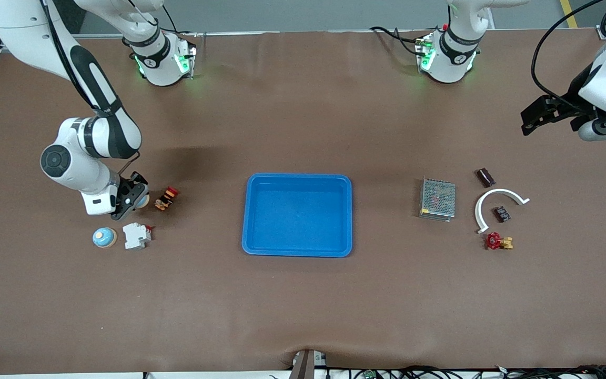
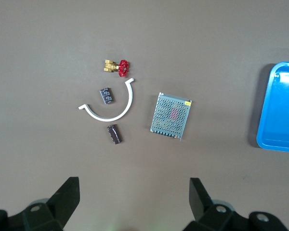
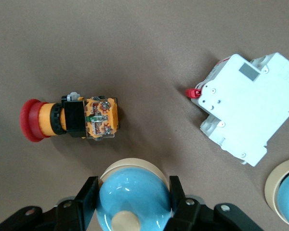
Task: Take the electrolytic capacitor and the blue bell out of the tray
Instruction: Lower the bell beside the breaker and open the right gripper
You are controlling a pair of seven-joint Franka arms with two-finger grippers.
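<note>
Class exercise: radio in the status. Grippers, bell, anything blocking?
Right gripper shut on blue bell. Left gripper open above the capacitor, waiting. Blue tray unobstructed.

Robotics lab: brown-covered table, two bolted arm bases, cables at edge, blue tray, electrical parts

High front camera; wrist cameras face tabletop.

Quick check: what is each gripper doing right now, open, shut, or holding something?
Left gripper: jaws open, holding nothing, up over the left arm's end of the table.
Right gripper: jaws shut on a blue bell beside the red push button.
</note>
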